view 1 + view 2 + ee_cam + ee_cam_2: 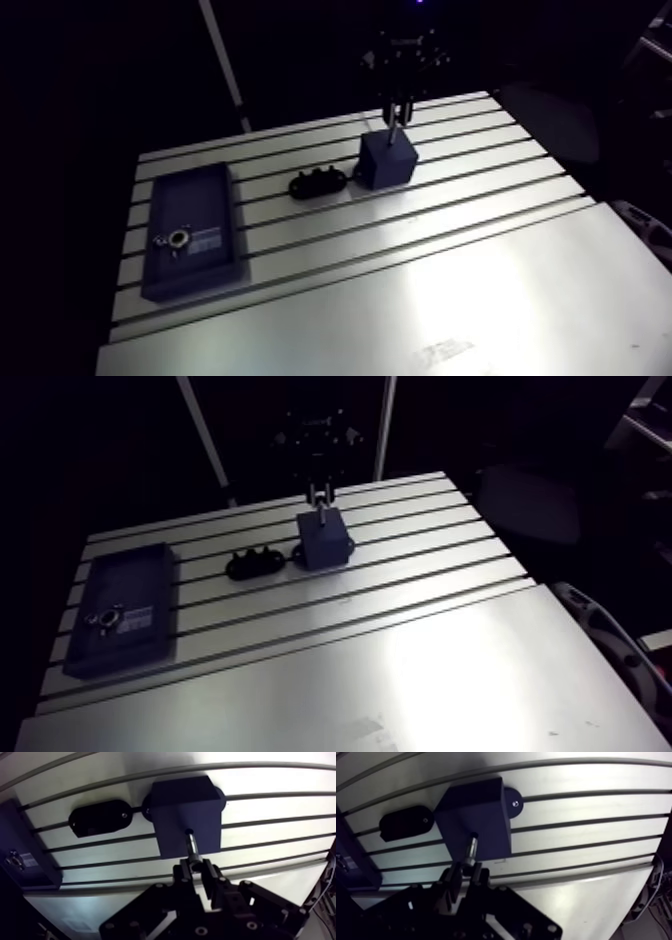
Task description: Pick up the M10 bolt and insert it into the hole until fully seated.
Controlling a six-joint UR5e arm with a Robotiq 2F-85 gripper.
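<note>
Reading first: the only writing in sight is a small pale label (205,243) on the dark tray (188,200), print too small to make out. Beside that label on the tray sits a small metal ring-shaped part (177,239), poss. a nut, can't say for sure.

Gripper (198,866) hangs over the dark block (187,807), fingers (182,874) drawn narrow and clamped on the head end of the M10 bolt (192,846). Bolt stands approx upright, shank pointing down, tip at the hole (189,831) in the block's top face. Most of the shank shows above the block in the arm view, so not seated. How far the tip has gone in, can't tell.

Block sits on the slotted table (480,290) w/ a round foot tab (513,802) sticking out on each side, one w/ a screw showing. Just beside the block lies a black oval holder (100,817) w/ bumps along its top; can't tell if the two touch. Tray lies well apart, on the far side of the holder from the block. In the wrist view the bolt head shows at the fingertips, w/ the shank running from it to the hole
</note>
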